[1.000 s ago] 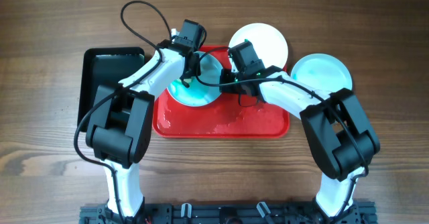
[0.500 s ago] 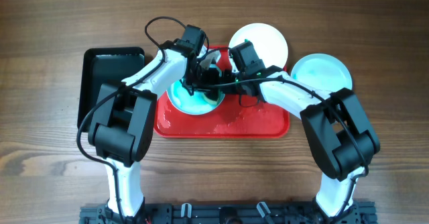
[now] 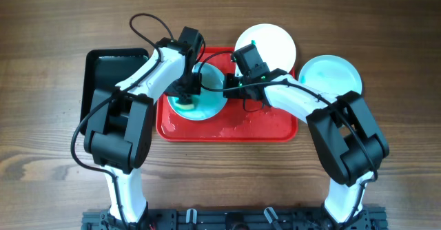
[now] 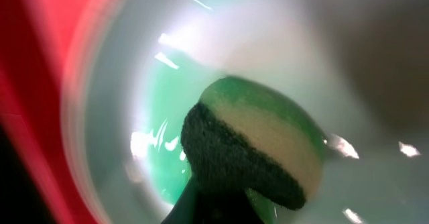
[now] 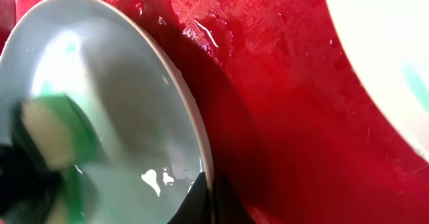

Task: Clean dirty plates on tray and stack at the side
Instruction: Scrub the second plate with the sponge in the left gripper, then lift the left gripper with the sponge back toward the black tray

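A pale aqua plate (image 3: 207, 92) with green streaks sits on the red tray (image 3: 227, 130), tilted. My left gripper (image 3: 186, 91) is shut on a green and yellow sponge (image 4: 258, 147) pressed on the plate's wet inside (image 4: 161, 117). My right gripper (image 5: 209, 207) is shut on that plate's rim (image 5: 191, 117), holding it up off the tray (image 5: 281, 103). A white plate (image 3: 272, 40) lies at the tray's far edge. A second aqua plate (image 3: 331, 75) lies on the table to the right of the tray.
A black tray (image 3: 110, 78) lies left of the red tray. The red tray's floor is wet near its front. The wooden table (image 3: 48, 133) extends to both sides.
My left gripper with the sponge has swept across the plate, first to the right, then back to the plate's left side. My right gripper has kept its hold on the rim.
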You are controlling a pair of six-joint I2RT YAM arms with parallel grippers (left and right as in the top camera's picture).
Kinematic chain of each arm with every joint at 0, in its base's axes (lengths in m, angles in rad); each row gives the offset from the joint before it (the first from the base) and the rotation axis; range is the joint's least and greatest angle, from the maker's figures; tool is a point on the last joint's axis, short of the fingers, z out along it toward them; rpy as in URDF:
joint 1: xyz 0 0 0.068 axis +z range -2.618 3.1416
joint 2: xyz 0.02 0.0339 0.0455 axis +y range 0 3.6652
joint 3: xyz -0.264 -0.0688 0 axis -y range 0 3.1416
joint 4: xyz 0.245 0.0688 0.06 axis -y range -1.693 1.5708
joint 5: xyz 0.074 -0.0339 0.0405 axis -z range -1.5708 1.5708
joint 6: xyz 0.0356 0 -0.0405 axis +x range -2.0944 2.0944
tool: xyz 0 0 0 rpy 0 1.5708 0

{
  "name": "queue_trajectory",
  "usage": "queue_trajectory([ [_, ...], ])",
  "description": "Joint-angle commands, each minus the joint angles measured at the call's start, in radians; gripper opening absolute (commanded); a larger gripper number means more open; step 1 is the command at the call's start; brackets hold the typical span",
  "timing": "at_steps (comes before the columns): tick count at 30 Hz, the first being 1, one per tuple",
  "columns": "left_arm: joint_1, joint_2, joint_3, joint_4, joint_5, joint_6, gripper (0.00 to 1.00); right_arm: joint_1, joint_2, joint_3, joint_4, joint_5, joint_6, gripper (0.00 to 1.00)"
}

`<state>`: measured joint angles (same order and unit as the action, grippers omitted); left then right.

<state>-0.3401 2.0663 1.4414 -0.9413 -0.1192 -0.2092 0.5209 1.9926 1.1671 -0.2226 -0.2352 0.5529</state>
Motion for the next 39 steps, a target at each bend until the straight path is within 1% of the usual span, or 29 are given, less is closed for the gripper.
queue_trajectory([
  [1,0.017,0.05,-0.027,0.07,-0.305,-0.093,0.04,-0.01,0.02,0.002,-0.002,0.025,-0.008,0.04],
  [3,0.011,0.05,-0.027,0.125,-0.299,-0.097,0.04,-0.01,0.02,0.002,-0.002,0.025,-0.007,0.04],
  [4,0.007,0.05,-0.027,0.159,-0.292,-0.123,0.04,-0.01,0.02,0.002,-0.002,0.025,-0.008,0.04],
  [5,0.004,0.05,-0.027,0.194,-0.269,-0.15,0.04,-0.01,0.02,0.002,-0.003,0.024,-0.009,0.04],
  [6,0.002,0.05,-0.027,0.229,-0.209,-0.151,0.04,-0.01,0.02,0.002,-0.006,0.024,-0.014,0.04],
  [8,0.001,0.048,-0.027,0.282,-0.032,-0.144,0.04,-0.01,0.02,0.002,-0.008,0.018,-0.028,0.04],
  [9,0.003,0.047,-0.027,0.315,0.118,-0.121,0.04,-0.01,0.02,0.002,-0.008,0.008,-0.03,0.04],
  [11,0.011,0.039,-0.027,0.357,0.358,-0.055,0.04,-0.01,0.02,0.002,-0.008,0.005,-0.03,0.04],
  [12,0.02,0.028,-0.023,0.366,0.444,-0.036,0.04,-0.01,0.02,0.002,-0.009,0.005,-0.03,0.04],
  [14,0.041,0.001,0.001,0.354,0.451,-0.037,0.04,-0.01,0.02,0.002,-0.011,-0.002,-0.03,0.04],
  [17,0.095,-0.06,0.074,0.285,0.45,-0.039,0.04,-0.01,0.02,0.002,-0.014,-0.002,-0.029,0.04],
  [20,0.165,-0.133,0.145,0.213,0.381,-0.091,0.04,-0.01,0.02,0.002,-0.014,-0.003,-0.029,0.06],
  [22,0.194,-0.173,0.157,0.202,0.337,-0.09,0.04,-0.01,0.022,0.002,-0.014,-0.003,-0.029,0.07],
  [24,0.219,-0.209,0.157,0.189,0.286,-0.09,0.04,-0.008,0.033,0.002,-0.018,-0.009,-0.027,0.11],
  [27,0.234,-0.217,0.156,0.148,0.274,-0.09,0.04,-0.008,0.063,0.002,-0.018,-0.05,-0.026,0.15],
  [28,0.235,-0.215,0.154,0.138,0.274,-0.09,0.04,-0.008,0.068,0.002,-0.018,-0.062,-0.026,0.15],
  [29,0.235,-0.214,0.15,0.131,0.274,-0.09,0.04,-0.008,0.075,0.002,-0.018,-0.082,-0.026,0.12],
  [30,0.233,-0.213,0.145,0.124,0.274,-0.09,0.04,-0.008,0.075,0.002,-0.021,-0.098,-0.026,0.04],
  [31,0.234,-0.213,0.143,0.119,0.274,-0.09,0.04,-0.01,0.068,0.003,-0.026,-0.111,-0.026,0.04],
  [35,0.234,-0.213,0.142,0.094,0.274,-0.09,0.04,-0.025,-0.015,0.016,-0.109,-0.108,-0.027,0.04],
  [39,0.233,-0.213,0.141,0.068,0.274,-0.09,0.04,-0.028,-0.194,0.016,-0.273,0.046,-0.027,0.04],
])
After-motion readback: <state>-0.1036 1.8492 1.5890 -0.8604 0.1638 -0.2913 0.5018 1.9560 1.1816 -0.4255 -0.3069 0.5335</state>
